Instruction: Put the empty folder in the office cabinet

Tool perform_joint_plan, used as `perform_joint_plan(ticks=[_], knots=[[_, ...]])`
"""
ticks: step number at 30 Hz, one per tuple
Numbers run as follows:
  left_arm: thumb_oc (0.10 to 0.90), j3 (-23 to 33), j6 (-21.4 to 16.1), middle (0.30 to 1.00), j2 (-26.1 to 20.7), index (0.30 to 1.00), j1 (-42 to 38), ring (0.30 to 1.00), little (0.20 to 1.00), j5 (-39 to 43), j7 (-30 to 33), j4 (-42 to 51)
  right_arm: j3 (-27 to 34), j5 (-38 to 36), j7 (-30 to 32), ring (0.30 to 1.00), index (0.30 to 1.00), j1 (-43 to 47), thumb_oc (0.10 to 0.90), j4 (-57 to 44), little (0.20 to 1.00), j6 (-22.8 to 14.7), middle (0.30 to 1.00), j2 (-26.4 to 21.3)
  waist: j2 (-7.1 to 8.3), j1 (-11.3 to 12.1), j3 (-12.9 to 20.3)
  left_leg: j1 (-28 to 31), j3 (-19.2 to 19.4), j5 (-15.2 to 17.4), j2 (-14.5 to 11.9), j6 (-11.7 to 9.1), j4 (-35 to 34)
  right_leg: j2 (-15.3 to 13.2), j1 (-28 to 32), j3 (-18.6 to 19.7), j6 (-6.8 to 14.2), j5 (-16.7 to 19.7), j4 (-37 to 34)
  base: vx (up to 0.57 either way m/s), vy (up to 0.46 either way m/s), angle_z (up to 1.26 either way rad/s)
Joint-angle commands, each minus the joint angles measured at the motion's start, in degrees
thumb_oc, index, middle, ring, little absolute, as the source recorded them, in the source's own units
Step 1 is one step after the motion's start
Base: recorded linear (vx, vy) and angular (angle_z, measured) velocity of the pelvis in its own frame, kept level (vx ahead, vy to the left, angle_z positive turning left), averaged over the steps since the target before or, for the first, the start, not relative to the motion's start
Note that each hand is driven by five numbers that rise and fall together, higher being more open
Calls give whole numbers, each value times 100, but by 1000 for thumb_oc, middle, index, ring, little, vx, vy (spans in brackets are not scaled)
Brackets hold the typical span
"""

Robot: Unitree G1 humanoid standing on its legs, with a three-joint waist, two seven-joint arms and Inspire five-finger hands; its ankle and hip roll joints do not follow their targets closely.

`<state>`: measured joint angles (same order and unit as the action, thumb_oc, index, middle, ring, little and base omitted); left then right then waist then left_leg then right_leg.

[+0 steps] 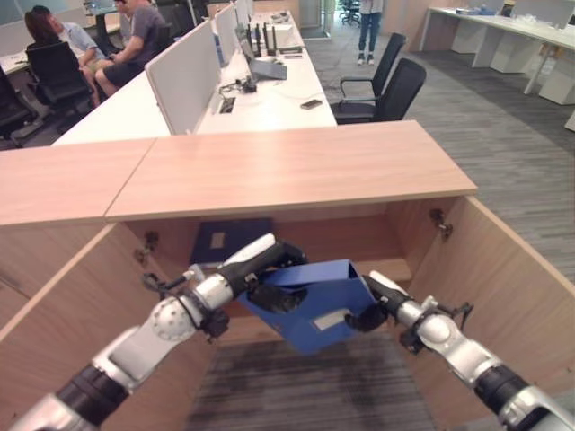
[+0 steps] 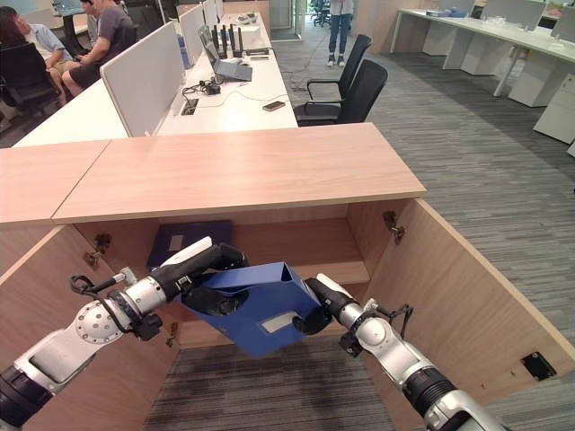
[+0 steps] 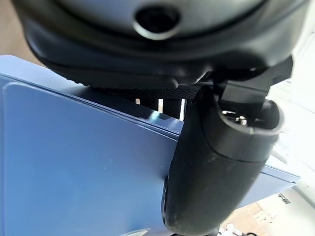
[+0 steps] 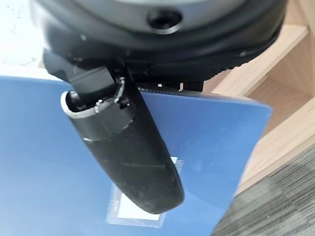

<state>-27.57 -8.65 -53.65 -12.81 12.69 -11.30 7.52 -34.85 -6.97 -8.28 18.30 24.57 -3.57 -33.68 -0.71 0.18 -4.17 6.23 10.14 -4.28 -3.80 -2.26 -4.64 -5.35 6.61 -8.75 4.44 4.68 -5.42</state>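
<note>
Left hand point(image 2: 211, 269): thumb and fingers pinch the blue box folder point(image 2: 260, 305).
Right hand point(image 2: 325, 301): thumb clamps its labelled face.
Folder: held tilted before the open wooden cabinet point(image 2: 243, 175).
Inside: second blue folder point(image 2: 184, 241).
Room: grey carpet point(image 2: 467, 162), white desks point(image 2: 234, 103), seated people point(image 2: 99, 36).

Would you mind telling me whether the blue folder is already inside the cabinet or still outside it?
Still outside: the blue folder is held tilted before the open cabinet by the left hand and right hand.
</note>
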Motion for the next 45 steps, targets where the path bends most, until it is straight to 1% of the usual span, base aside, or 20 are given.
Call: perform_joint_plan(ticks=[1,2,3,4,5,9,13,16,18,20,22,25,26,27,28,30,33,38,43,45], knots=[[400,-176,-1088,300,667,300,-1354,300,300,1057,65,1053,-168,-532,-171,300,300,586,400,-162,300,-546,300,581,188,24,346,225,-214,759,238,-82,-36,134,126,-220,205,-633,42,0,0,0],[427,-173,-1089,340,669,340,-1347,340,340,1058,64,1055,-170,-531,-172,300,300,581,400,-167,300,-545,300,579,186,21,351,225,-216,759,238,-82,-36,134,126,-222,205,-634,42,0,0,0],[555,-112,-1055,533,663,533,-1233,533,533,1037,31,963,-92,-555,-183,300,300,445,400,-146,300,-551,300,571,182,17,344,225,-217,754,236,-86,-36,135,133,-225,200,-641,42,0,0,0],[651,-110,-1056,676,665,676,-1223,676,676,1037,28,965,-94,-554,-184,300,300,438,400,-150,300,-550,300,569,181,14,351,225,-220,755,236,-86,-36,135,133,-228,200,-642,42,0,0,0],[800,-31,-979,900,645,900,-1037,900,900,997,-11,819,75,-618,-181,300,300,215,400,-99,300,-529,300,586,176,5,343,229,-233,753,228,-89,-36,137,141,-236,199,-654,42,0,0,0],[800,122,-805,900,606,900,-635,900,900,1066,-169,547,356,-671,-156,300,300,-143,400,29,300,-468,300,556,157,-16,312,209,-256,731,219,-101,-36,146,135,-252,181,-654,42,13,-34,7],[800,602,-481,900,713,900,457,900,900,1285,-333,-269,765,-426,-215,300,300,-713,400,143,300,-334,300,301,139,-33,223,157,-278,681,167,-133,-36,191,85,-262,138,-653,42,19,-69,2],[800,988,-258,900,1317,900,1165,900,900,1525,-254,-1068,984,-195,-220,300,300,-959,400,227,300,-252,300,179,115,-50,138,126,-329,628,96,-154,-36,244,24,-275,77,-707,100,3,-77,1],[800,1197,-1,900,1864,900,1437,900,900,1977,-156,-1860,1098,-146,-136,300,300,-937,400,437,300,-207,300,176,99,-40,-7,30,-331,516,15,-170,27,280,-148,-224,-2,-816,332,-79,-77,12],[800,1321,275,900,2358,900,1652,900,900,2098,3,-2553,1218,-55,-58,300,300,-937,400,649,300,-115,300,261,133,-12,-138,-339,-380,659,-50,-187,669,299,-256,-228,-106,-903,486,-109,-108,9],[800,1278,492,900,2547,900,1799,900,900,1919,52,-2935,1308,23,-46,300,300,-928,400,761,300,-12,300,271,156,-1,-264,-662,-368,745,-91,-208,1278,281,-259,-272,-186,-960,567,-57,-91,2],[800,1271,537,900,2592,900,1881,900,900,1936,28,-2979,1350,12,-24,300,300,-924,400,753,300,17,300,274,155,-6,-307,-793,-350,735,-107,-209,1507,275,-239,-311,-213,-988,577,-8,-30,4],[800,1244,667,900,2717,900,1923,900,900,2061,-12,-3360,1425,-80,54,300,300,-905,400,839,300,70,300,297,153,10,-400,-1156,-324,490,-146,-182,1802,258,-179,-371,-257,-1036,567,86,-16,16],[800,1284,784,900,2952,900,1970,900,900,1965,69,-3937,1469,-195,109,300,300,-918,400,937,300,116,300,425,147,66,-373,-1487,-397,421,-12,-117,1649,261,-108,-345,-248,-1079,494,131,1,10],[800,1319,793,900,3048,900,2007,900,900,1925,85,-4098,1477,-207,121,300,300,-942,400,967,300,121,300,458,123,88,-350,-1512,-449,307,26,-128,1452,290,-89,-316,-242,-1098,481,175,41,10],[800,1439,862,900,3326,900,1987,900,900,1707,150,-4861,1540,-281,179,300,300,-1018,400,1070,300,141,300,548,2,160,-301,-1805,-539,-320,27,-226,814,391,26,-214,-230,-1185,423,216,99,-3],[800,1597,895,900,3618,900,1797,900,900,1486,259,-5818,1546,-394,231,300,300,-993,400,1279,300,157,300,694,-78,237,-341,-2037,-474,-581,33,-292,69,447,261,-29,-221,-1303,383,225,104,-11],[800,2093,834,900,3980,900,1687,900,900,1031,441,-7201,1493,-444,142,300,300,-1127,400,1505,300,192,300,957,-189,286,-167,-1998,-443,-819,-99,-413,-36,455,684,335,-140,-1444,221,313,159,-35],[800,2420,842,900,4021,900,1627,900,900,326,496,-8104,1442,-538,87,300,300,-1241,400,1630,300,199,300,1223,-104,322,-39,-1899,-160,-829,-102,-335,-36,166,726,433,-2,-1543,222,285,212,-21],[800,2700,923,900,3954,900,1763,900,900,-359,669,-8753,1415,-655,13,300,300,-1310,400,1755,300,250,300,1444,24,385,76,-1876,-20,-681,44,-182,-36,-131,652,453,170,-1543,341,354,271,-25]])
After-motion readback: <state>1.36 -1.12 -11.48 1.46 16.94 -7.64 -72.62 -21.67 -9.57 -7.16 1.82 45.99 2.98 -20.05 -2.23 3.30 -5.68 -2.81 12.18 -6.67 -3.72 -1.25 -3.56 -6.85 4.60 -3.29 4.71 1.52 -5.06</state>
